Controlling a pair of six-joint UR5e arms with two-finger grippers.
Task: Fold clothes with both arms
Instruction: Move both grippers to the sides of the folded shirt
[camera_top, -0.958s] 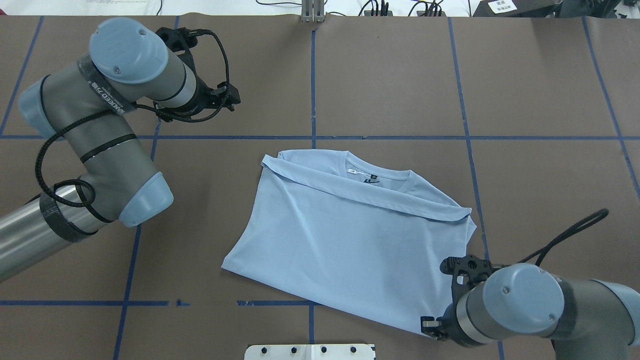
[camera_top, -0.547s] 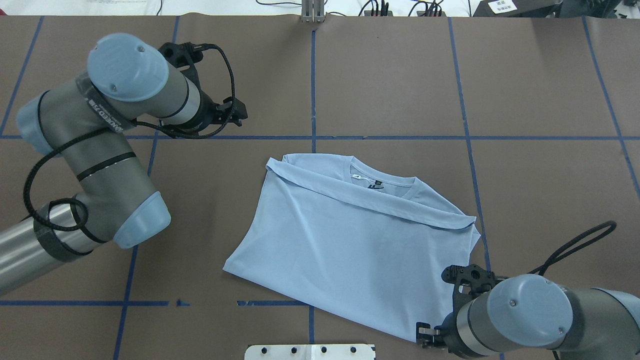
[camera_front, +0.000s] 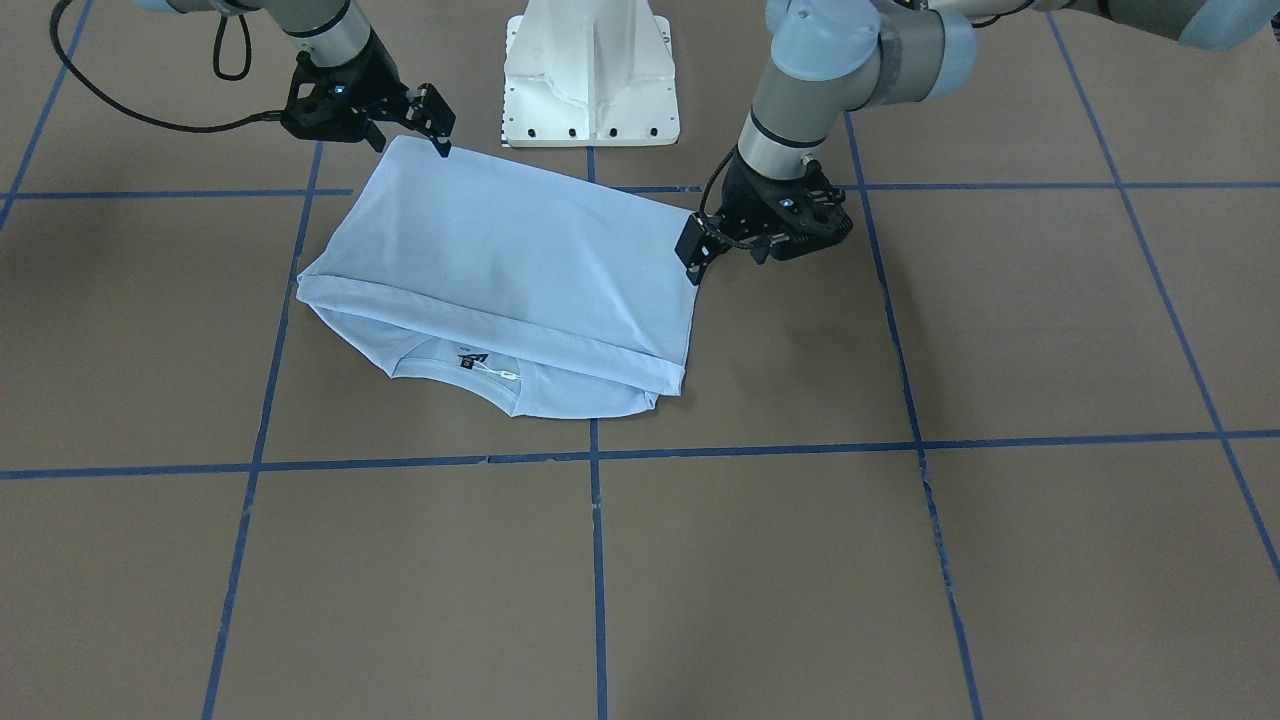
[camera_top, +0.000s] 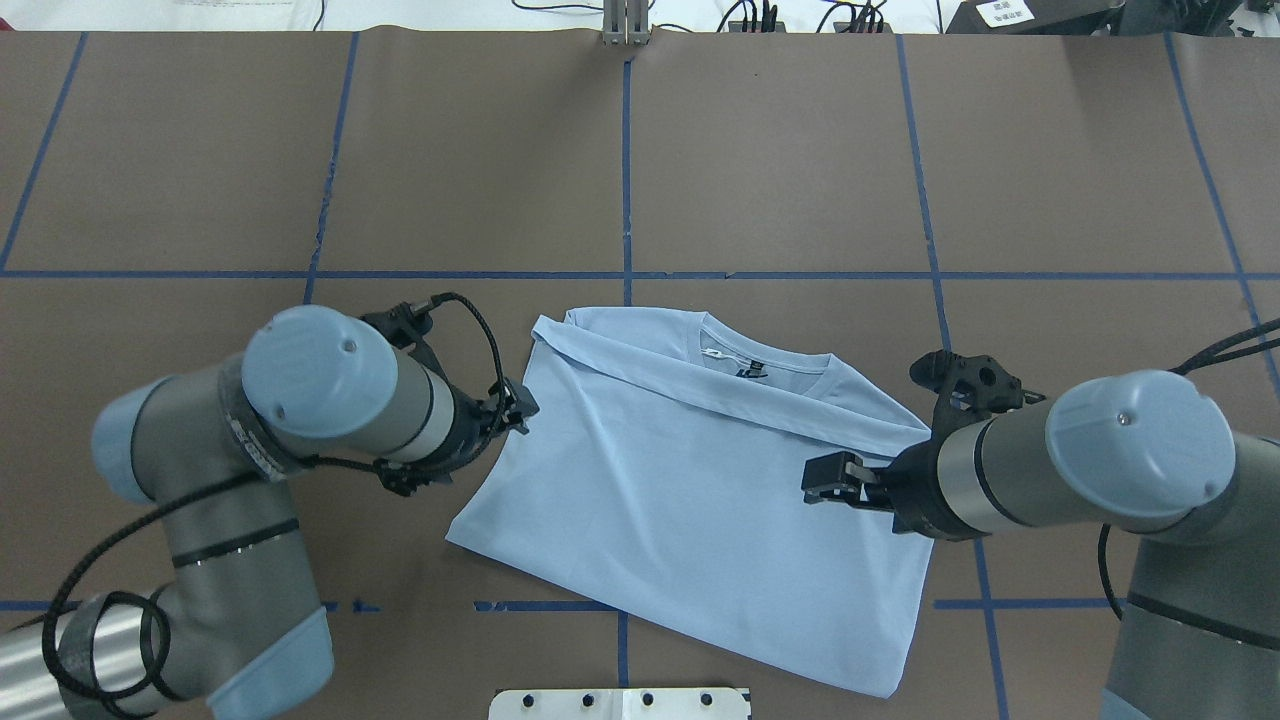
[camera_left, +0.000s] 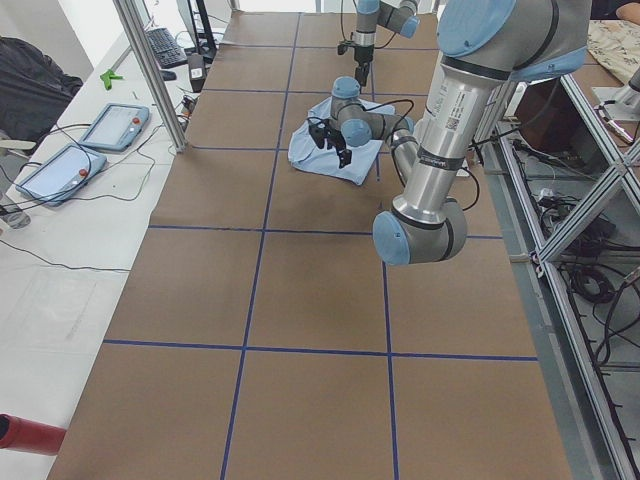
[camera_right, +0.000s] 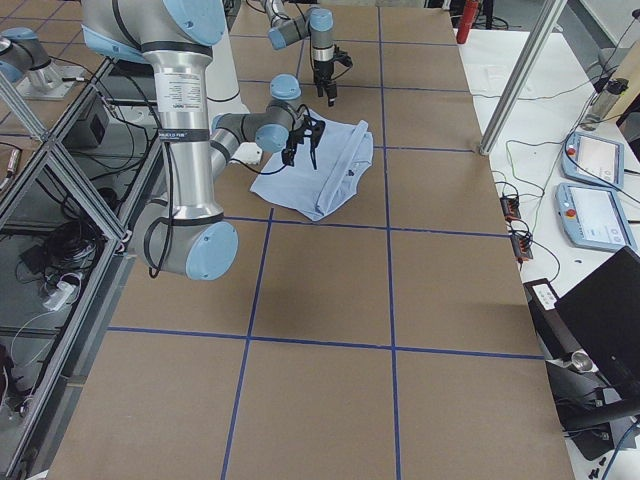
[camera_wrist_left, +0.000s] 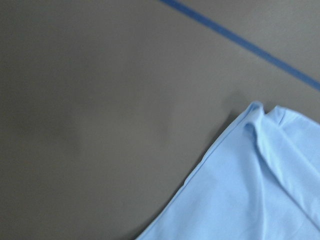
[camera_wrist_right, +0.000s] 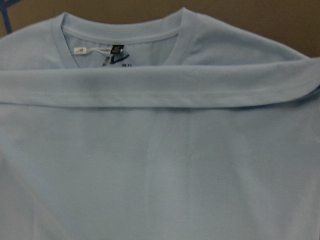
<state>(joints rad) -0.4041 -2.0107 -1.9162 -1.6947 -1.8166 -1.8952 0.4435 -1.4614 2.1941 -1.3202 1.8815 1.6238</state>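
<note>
Moved since before: left gripper (camera_top: 520, 410) is nearing shirt (camera_top: 680, 500) side edge, right gripper (camera_top: 822, 481) hovering over it, presumably seeking fold grips; claw gaps: both wide open.

Overhead view: taken from behind the pedestal (camera_top: 620, 703), high up, faced forward and down; shirt (camera_top: 700, 500) held mid-frame.
Front view: set across the shirt from the pedestal, faced back at it, steeply down. Shirt and pedestal are shared with the overhead view, turned about.
Side views: placed far off at opposite ends of the table (camera_left: 320, 290); shirt seen small and distant in both.
Left wrist view: held very near, only the shirt's edge and bare table caught.
Right wrist view: held close above the shirt, collar (camera_wrist_right: 180, 35) uppermost, frame almost filled by cloth.
</note>
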